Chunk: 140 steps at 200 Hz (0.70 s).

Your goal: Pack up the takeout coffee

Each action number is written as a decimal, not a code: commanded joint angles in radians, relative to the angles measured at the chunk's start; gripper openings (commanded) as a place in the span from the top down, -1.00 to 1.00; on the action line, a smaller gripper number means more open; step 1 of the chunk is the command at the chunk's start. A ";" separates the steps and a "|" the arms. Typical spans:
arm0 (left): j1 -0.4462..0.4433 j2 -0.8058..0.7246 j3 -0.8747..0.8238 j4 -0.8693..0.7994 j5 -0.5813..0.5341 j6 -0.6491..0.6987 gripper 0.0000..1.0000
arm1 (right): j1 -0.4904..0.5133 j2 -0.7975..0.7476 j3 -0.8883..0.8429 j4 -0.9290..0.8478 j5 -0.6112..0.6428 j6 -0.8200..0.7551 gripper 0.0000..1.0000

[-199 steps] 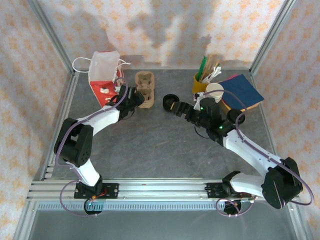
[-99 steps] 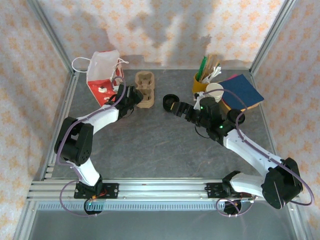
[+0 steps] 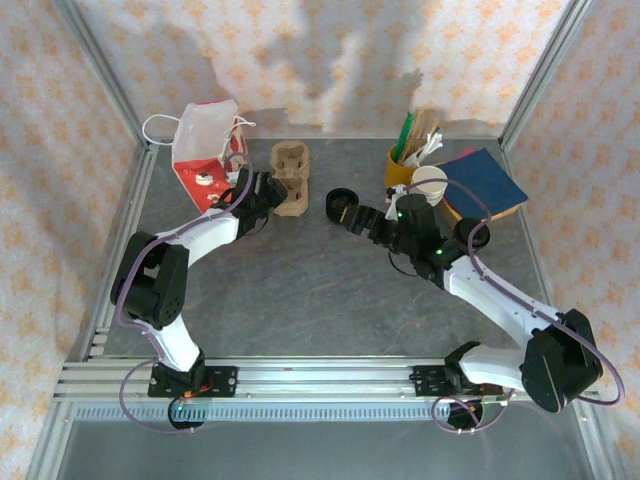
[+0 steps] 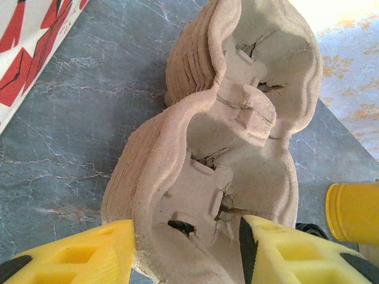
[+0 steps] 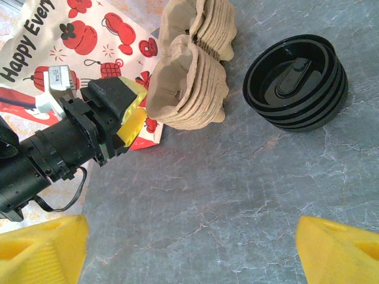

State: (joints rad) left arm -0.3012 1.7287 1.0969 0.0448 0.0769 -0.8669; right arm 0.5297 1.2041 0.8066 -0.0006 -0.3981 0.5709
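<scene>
Jaws spread around the near end of a stack of pulp cup carriers [image 4: 231, 142], the left gripper [image 4: 186, 248] looks set to lift one, while the right gripper [image 5: 189, 248] hangs wide open near the black cup lids [image 5: 296, 81] standing just beside the stack.

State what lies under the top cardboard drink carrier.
A stack of the same carriers, nested; their layered rims show along the sides. The table beneath the stack is covered, and the lower carriers' pockets are hidden.
</scene>
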 commanded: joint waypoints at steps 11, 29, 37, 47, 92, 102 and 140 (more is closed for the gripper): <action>-0.014 -0.004 0.030 -0.023 -0.069 -0.001 0.01 | 0.007 0.005 0.032 -0.010 0.027 -0.023 -0.79; -0.015 0.002 0.035 -0.034 -0.071 -0.006 0.01 | 0.007 0.007 0.031 -0.011 0.027 -0.025 -0.79; -0.015 0.004 0.034 -0.029 -0.067 -0.006 0.02 | 0.006 0.009 0.031 -0.012 0.027 -0.025 -0.79; -0.016 0.008 0.034 -0.023 -0.063 -0.009 0.02 | 0.007 0.009 0.030 -0.012 0.027 -0.024 -0.79; -0.025 0.011 0.047 -0.050 -0.095 -0.009 0.02 | 0.007 0.008 0.024 -0.016 0.033 -0.027 -0.78; -0.028 0.011 0.051 -0.057 -0.101 -0.009 -0.02 | 0.007 0.008 0.022 -0.018 0.035 -0.028 -0.78; -0.034 0.012 0.058 -0.083 -0.126 -0.018 -0.11 | 0.006 0.014 0.022 -0.016 0.033 -0.030 -0.78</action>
State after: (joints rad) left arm -0.3275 1.7306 1.1255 0.0044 0.0051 -0.8673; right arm 0.5297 1.2114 0.8066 -0.0086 -0.3882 0.5598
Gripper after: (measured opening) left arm 0.538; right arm 0.892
